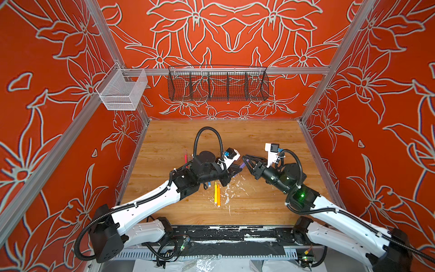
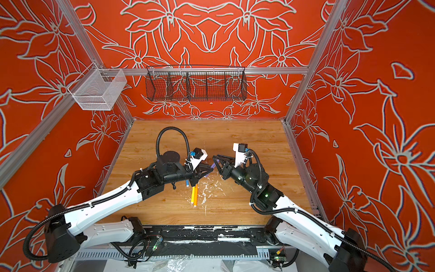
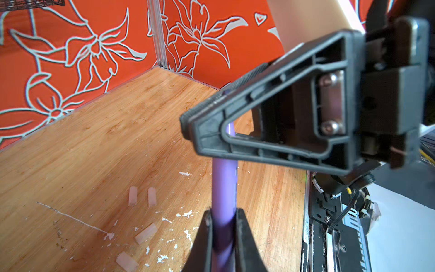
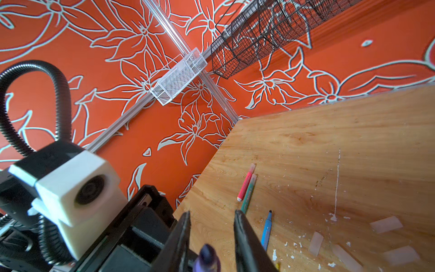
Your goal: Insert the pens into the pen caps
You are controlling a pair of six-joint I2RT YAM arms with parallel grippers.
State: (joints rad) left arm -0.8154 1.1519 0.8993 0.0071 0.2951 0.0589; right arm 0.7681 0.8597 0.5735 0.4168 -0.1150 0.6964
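Note:
My left gripper is shut on a purple pen, held above the table between the two arms. My right gripper reaches over the pen's dark tip, its jaws apart with a gap on each side. Several translucent pen caps lie on the wood among white flecks. A yellow pen and an orange pen lie side by side in front of the left gripper. The blue pen, pink-red pen and green pen lie further left.
A black wire basket hangs on the back wall and a white mesh basket on the left rail. White paint flecks are scattered mid-table. Aluminium rails edge the wooden table.

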